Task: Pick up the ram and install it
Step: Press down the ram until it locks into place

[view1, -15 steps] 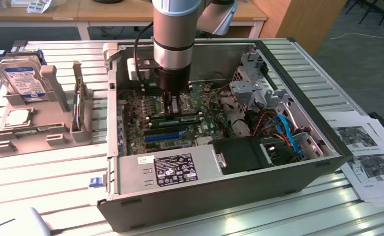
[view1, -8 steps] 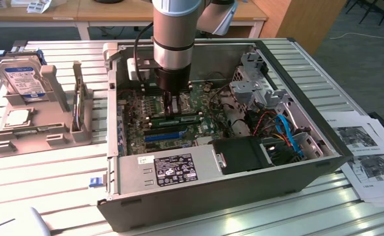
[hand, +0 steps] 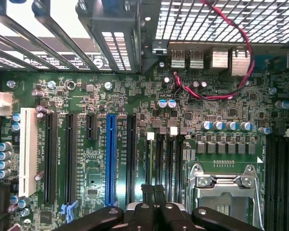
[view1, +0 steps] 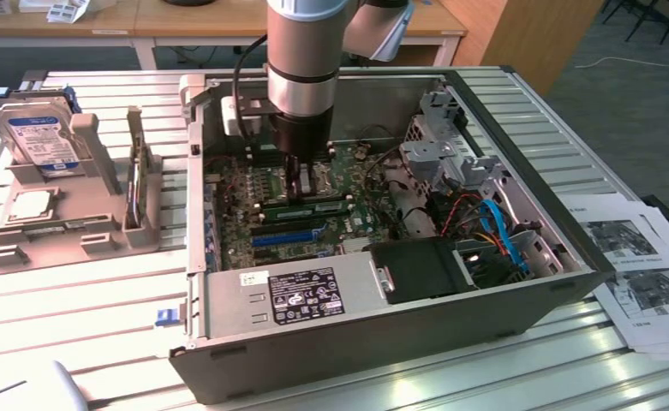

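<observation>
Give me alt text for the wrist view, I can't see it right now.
The robot's black hand, fingers shut together with nothing between them, hangs over a green computer motherboard. A long blue plastic expansion slot runs beside black slots and a white one, with a silver metal processor socket nearby.

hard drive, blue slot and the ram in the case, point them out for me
hard drive (view1: 44, 137), exterior view, on its blue label
blue slot (hand: 111, 159), wrist view, midway along the slot
ram (view1: 314, 207), exterior view, on the middle of the green stick seated on the motherboard
</observation>
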`<action>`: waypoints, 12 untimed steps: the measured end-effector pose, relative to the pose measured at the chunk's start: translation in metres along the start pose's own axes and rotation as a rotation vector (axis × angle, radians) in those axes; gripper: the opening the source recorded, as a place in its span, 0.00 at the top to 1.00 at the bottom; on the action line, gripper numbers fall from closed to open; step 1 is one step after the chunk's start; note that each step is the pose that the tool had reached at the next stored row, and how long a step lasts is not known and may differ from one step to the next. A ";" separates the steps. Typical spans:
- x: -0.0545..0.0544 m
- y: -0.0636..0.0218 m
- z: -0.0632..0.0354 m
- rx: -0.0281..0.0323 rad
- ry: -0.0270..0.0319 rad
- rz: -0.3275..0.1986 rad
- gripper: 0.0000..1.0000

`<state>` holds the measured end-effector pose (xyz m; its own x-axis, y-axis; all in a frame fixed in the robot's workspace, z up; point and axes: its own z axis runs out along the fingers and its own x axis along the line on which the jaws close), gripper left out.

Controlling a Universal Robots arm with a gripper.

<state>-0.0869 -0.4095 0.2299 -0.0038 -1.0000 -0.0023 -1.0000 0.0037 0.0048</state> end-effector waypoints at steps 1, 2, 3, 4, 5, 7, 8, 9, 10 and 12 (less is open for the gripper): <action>0.000 0.0000 -0.0017 0.0000 0.0001 0.000 0.90; 0.000 0.0000 -0.0035 -0.0001 0.0000 0.000 0.90; 0.000 0.0000 -0.0054 0.0000 0.0001 0.000 0.90; 0.000 0.0001 -0.0076 0.0000 0.0001 0.000 0.90; 0.000 0.0001 -0.0097 0.0000 0.0001 0.000 0.90; 0.000 0.0001 -0.0138 -0.0001 0.0001 0.000 0.90; 0.000 0.0001 -0.0158 -0.0001 0.0001 0.000 0.90; 0.000 0.0001 -0.0178 -0.0001 0.0001 0.000 0.90; 0.000 0.0001 -0.0201 -0.0001 0.0001 0.000 0.90; 0.000 0.0002 -0.0242 -0.0001 0.0001 0.000 0.90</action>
<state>-0.0870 -0.4094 0.2541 -0.0038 -1.0000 -0.0022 -1.0000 0.0038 0.0049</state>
